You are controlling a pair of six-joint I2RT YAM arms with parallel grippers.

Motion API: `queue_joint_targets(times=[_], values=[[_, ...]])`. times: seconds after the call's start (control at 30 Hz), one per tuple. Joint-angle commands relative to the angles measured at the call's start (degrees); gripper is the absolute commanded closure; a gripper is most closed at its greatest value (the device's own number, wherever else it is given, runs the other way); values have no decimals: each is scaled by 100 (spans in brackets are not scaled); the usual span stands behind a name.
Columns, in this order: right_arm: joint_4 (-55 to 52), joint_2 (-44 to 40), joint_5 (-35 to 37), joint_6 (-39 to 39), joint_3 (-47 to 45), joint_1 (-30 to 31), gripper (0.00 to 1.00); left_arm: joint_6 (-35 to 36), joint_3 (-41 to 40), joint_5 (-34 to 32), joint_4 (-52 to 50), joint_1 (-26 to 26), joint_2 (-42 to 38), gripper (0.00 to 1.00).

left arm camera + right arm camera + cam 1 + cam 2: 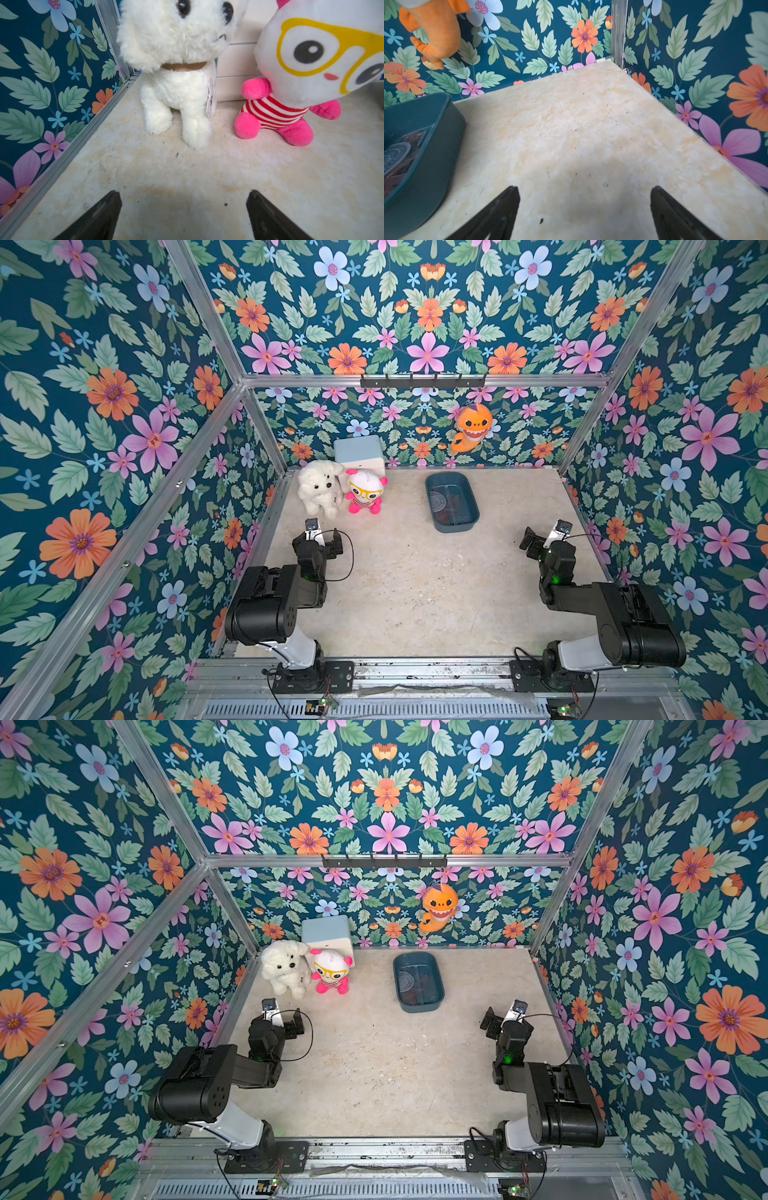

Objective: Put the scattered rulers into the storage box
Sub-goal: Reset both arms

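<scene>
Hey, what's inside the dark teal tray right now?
The storage box holds a clear protractor and brownish rulers, overlapping. Their count and anything beneath them cannot be seen.

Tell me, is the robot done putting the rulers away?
It looks finished. Done: the rulers and the clear protractor lie inside the storage box. In hand: nothing; the left gripper and the right gripper are open and empty. Left: I see no ruler on the table, so probably nothing.
</scene>
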Motion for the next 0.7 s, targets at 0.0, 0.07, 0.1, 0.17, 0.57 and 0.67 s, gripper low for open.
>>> queue_joint_targets(times=[0.0, 0.07, 0.1, 0.17, 0.57, 0.67], values=[[134, 59, -201, 25, 1, 5, 1, -111, 15, 111, 180, 25, 4, 1], [-35, -1, -216, 16, 27, 3, 1, -94, 34, 99, 146, 21, -2, 1], [-19, 11, -216, 17, 23, -1, 1, -93, 32, 90, 146, 19, 3, 1], [70, 43, -206, 16, 10, 4, 1, -93, 24, 83, 153, 19, 3, 1], [37, 32, -216, 25, 14, 4, 1, 21, -85, -220, 335, -178, -32, 1], [41, 32, -216, 21, 18, -1, 1, 21, -91, -226, 365, -175, -30, 1]])
